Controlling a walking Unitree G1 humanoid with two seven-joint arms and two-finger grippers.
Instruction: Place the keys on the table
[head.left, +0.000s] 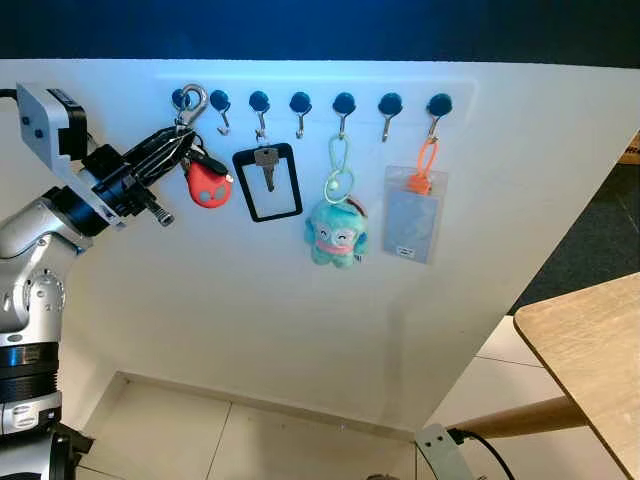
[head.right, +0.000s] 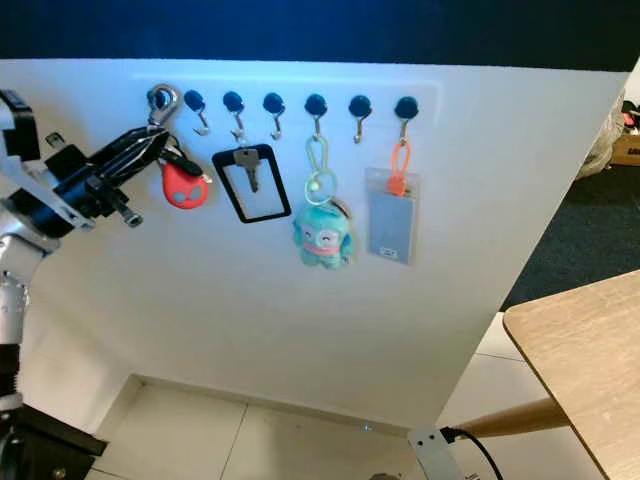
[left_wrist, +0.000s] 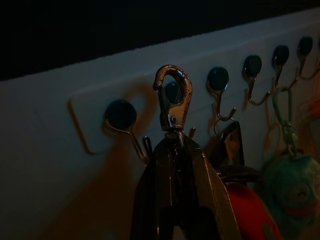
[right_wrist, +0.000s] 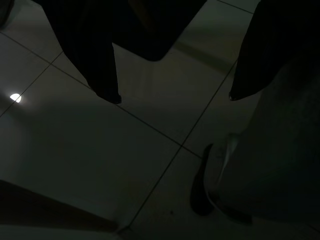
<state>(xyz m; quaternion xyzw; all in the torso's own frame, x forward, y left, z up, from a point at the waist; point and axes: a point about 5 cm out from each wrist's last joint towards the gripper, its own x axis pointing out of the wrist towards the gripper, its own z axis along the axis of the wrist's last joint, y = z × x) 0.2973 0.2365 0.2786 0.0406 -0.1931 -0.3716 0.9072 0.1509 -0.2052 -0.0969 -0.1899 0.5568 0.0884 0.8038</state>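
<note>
The keys hang on a silver snap clasp (head.left: 190, 103) together with a red fob (head.left: 207, 184), at the left end of a row of wall hooks (head.left: 300, 103). My left gripper (head.left: 175, 145) is raised to the wall and shut on the key bunch just below the clasp. In the left wrist view the clasp (left_wrist: 173, 97) stands upright above the closed fingers (left_wrist: 200, 175), in front of a dark knob. I cannot tell whether it still touches a hook. The wooden table (head.left: 590, 350) stands low at the right. My right gripper (right_wrist: 172, 97) hangs open over the tiled floor.
On the other hooks hang a black badge frame with a key (head.left: 267, 180), a teal plush toy (head.left: 336, 232) and a clear card holder on an orange loop (head.left: 412, 220). The white wall panel (head.left: 300, 320) runs down to the tiled floor (head.left: 200, 430).
</note>
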